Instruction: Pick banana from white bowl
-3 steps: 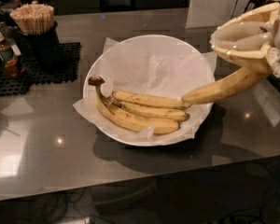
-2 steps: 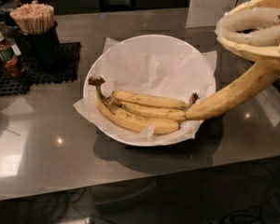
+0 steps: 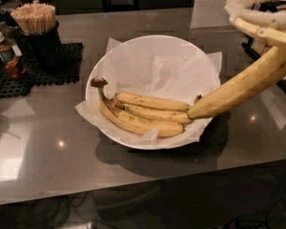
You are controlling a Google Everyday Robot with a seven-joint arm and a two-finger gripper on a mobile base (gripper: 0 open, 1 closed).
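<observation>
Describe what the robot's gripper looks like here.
The gripper, at the top right over the raised end of the banana, is cream-white. It has broad, curved fingers with rounded edges. The lower one carries a few small dark dots, and there is a dark hollow between them. No cables or markings show.

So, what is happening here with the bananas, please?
The robot's gripper, at the upper right, holds one banana by its upper end. The banana hangs tilted, its lower tip over the right side of the white bowl. Other bananas lie in the bowl on crinkled paper.
</observation>
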